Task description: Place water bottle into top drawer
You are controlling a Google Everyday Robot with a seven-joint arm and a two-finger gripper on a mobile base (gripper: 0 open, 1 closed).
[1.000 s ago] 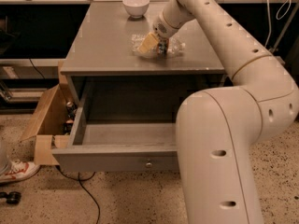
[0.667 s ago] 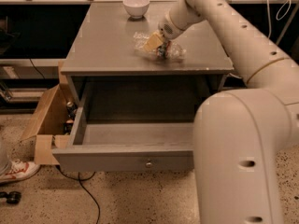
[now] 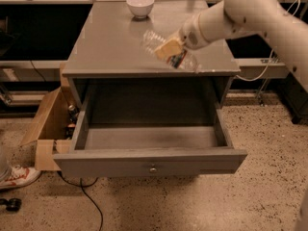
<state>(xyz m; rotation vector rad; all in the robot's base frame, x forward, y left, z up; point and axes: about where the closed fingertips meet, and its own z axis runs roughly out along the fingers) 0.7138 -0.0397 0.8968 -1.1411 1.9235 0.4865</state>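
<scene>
the gripper [image 3: 169, 50] hangs above and behind the top drawer [image 3: 120, 160], its yellowish pads pinching the water bottle [image 3: 186, 61] around the middle. the bottle is tilted, lifted clear of the grey surface [image 3: 110, 37] that sits over the drawer, and it hovers near that surface's front edge. the drawer itself is pulled well out, its shallow floor bare as far as can be seen, the knob [image 3: 153, 169] facing forward.

the main risk, as i judge it, is the grip: crinkled thin plastic gives under pressure, so the bottle could twist or slide out while it is carried forward and down. a drop this far behind the drawer would land on the surface and might roll.

a second risk is clearance. the gap between the surface's front lip and the drawer floor is shallow, so a descent begun too far behind the drawer's opening could knock the bottle or arm against that lip. letting go too far forward could bounce it off the drawer's front panel onto the floor, or sideways toward the cardboard box [image 3: 45, 124] left of the drawer.

the white bowl [image 3: 140, 6], far behind the drawer, is out of the way.
</scene>
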